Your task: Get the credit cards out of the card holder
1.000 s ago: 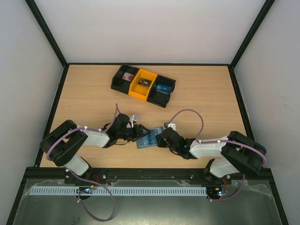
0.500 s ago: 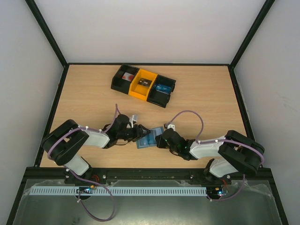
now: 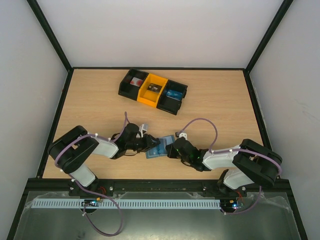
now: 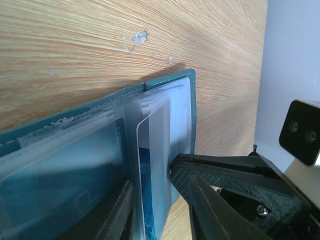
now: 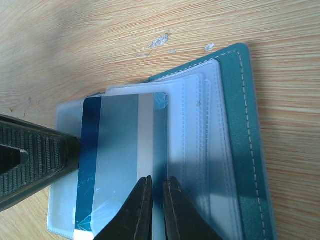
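Left gripper [image 4: 155, 200] is sitting apart around the credit card [image 4: 152, 140]; right gripper [image 5: 157, 192] is pinching the sleeve [image 5: 192, 150], so pulling might rip it.

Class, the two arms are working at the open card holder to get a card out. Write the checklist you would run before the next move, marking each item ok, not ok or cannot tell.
1. The card holder lies open on the table, sleeves exposed: ok.
2. A card is in view to pull: ok, dark-striped, inside a clear sleeve.
3. The left tool straddles that card: ok.
4. The left tool grips it: not ok, jaws open, a gap shows beside the card.
5. The right tool pins the holder down: cannot tell; its jaws are nearly together over the sleeves.
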You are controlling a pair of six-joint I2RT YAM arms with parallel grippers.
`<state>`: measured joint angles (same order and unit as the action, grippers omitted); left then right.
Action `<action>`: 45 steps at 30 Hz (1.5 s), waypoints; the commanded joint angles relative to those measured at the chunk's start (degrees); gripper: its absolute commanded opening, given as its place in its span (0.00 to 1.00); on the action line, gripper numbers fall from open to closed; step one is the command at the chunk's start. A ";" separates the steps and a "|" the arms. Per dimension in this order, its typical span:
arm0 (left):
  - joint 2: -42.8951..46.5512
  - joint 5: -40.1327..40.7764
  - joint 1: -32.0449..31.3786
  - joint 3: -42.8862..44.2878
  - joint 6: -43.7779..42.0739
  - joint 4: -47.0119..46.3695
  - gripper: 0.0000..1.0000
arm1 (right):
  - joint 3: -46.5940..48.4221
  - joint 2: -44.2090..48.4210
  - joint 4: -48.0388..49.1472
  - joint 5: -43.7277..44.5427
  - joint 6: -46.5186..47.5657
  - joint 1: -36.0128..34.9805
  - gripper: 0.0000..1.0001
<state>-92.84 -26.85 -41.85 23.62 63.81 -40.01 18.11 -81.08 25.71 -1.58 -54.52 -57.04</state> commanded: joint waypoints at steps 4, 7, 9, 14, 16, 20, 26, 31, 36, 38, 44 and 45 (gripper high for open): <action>-1.80 -0.11 -0.42 0.20 -0.24 -2.25 0.24 | -1.53 -0.67 -4.81 -0.25 -0.50 -0.31 0.09; -1.61 -0.22 -0.41 0.20 -0.35 -2.39 0.12 | -1.70 -0.67 -5.09 0.17 -0.62 -0.27 0.09; -1.27 -0.28 -0.37 0.09 -0.42 -2.43 0.03 | -1.91 -0.66 -5.03 0.34 -0.80 -0.27 0.09; 0.45 -0.15 -0.19 0.00 -1.71 -0.67 0.02 | -1.97 0.72 -6.67 1.89 -0.65 -0.29 0.09; 1.68 0.39 0.11 -0.13 -2.35 0.98 0.02 | -1.91 1.51 -7.59 2.65 -0.52 -0.31 0.09; 4.61 1.96 0.80 -0.52 -3.70 4.13 0.02 | -2.19 2.26 -7.84 3.41 -0.03 -0.27 0.09; 9.03 3.64 0.80 -0.59 -5.16 8.81 0.02 | -2.16 1.93 -7.82 3.51 -0.11 -0.32 0.10; 13.27 7.01 0.89 0.24 -7.69 15.19 0.02 | -1.37 3.96 -8.87 3.69 1.51 -0.27 0.11; 17.43 10.99 0.89 1.63 -10.01 21.91 0.02 | 1.59 5.93 -14.03 5.44 2.83 -0.31 0.19; 19.81 12.42 0.89 1.70 -10.49 24.40 0.02 | 2.40 6.50 -15.49 5.67 3.02 -0.31 0.23; 25.54 14.30 0.97 1.50 -11.96 29.13 0.02 | 4.34 4.74 -18.00 6.69 2.58 -0.22 0.35; 26.20 14.32 1.10 1.45 -12.22 29.57 0.02 | 4.81 4.11 -18.35 6.91 2.58 -0.19 0.36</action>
<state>-68.97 -14.41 -41.19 24.08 53.76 -14.63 20.69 -75.42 12.27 2.44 -52.42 -57.04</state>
